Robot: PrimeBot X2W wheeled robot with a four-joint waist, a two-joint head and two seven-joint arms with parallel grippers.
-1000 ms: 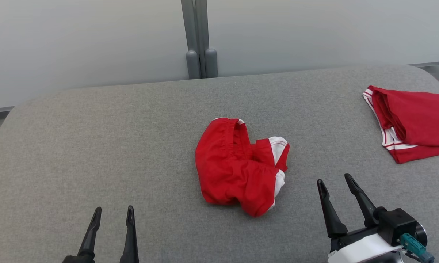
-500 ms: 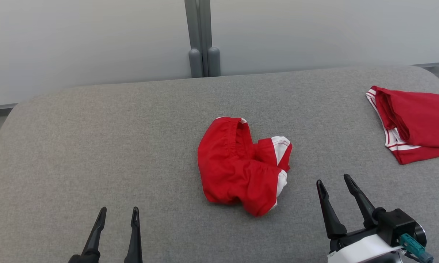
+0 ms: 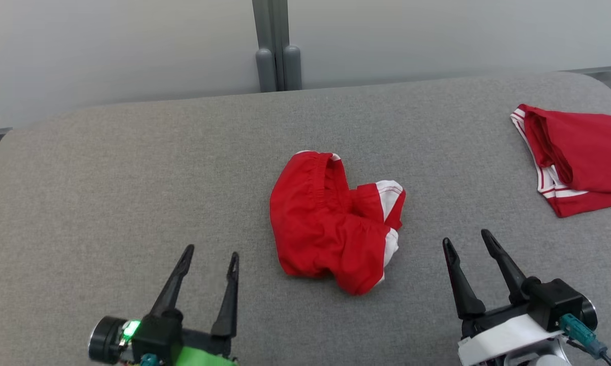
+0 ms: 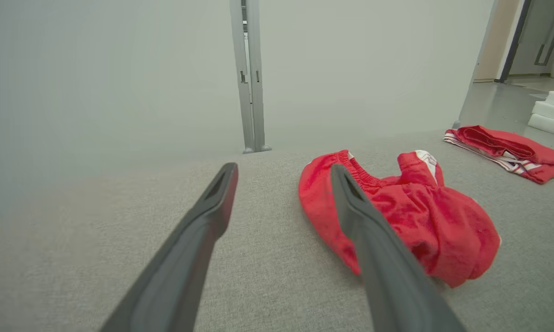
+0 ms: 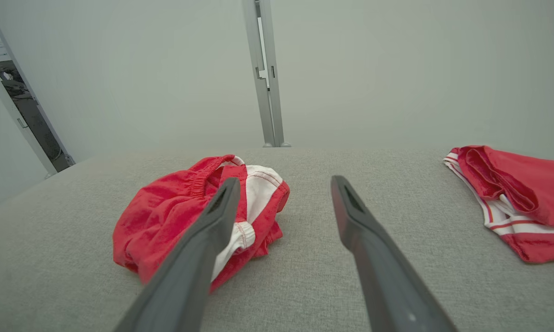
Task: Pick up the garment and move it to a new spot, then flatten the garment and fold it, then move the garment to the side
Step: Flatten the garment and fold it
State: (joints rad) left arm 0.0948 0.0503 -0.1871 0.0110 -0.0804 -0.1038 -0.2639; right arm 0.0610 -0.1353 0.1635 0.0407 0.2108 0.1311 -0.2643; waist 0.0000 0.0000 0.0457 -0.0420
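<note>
The garment is a crumpled pair of red shorts with white trim, lying bunched in the middle of the grey padded surface. It also appears as the garment right of my left fingers and the garment behind my right gripper's left finger. My left gripper stands open at the lower left, short of the shorts, holding nothing. My right gripper stands open at the lower right, apart from the shorts and empty. The left gripper and right gripper hover low over the cloth surface.
A second red garment with white stripes lies folded at the far right edge, seen again as the striped garment and the striped garment. A pale wall with a grey post rises behind the surface's far edge.
My left gripper has come forward and right, closer to the shorts, with its wrist and green light now showing. The camera tipped slightly. The right gripper and both garments stayed put.
</note>
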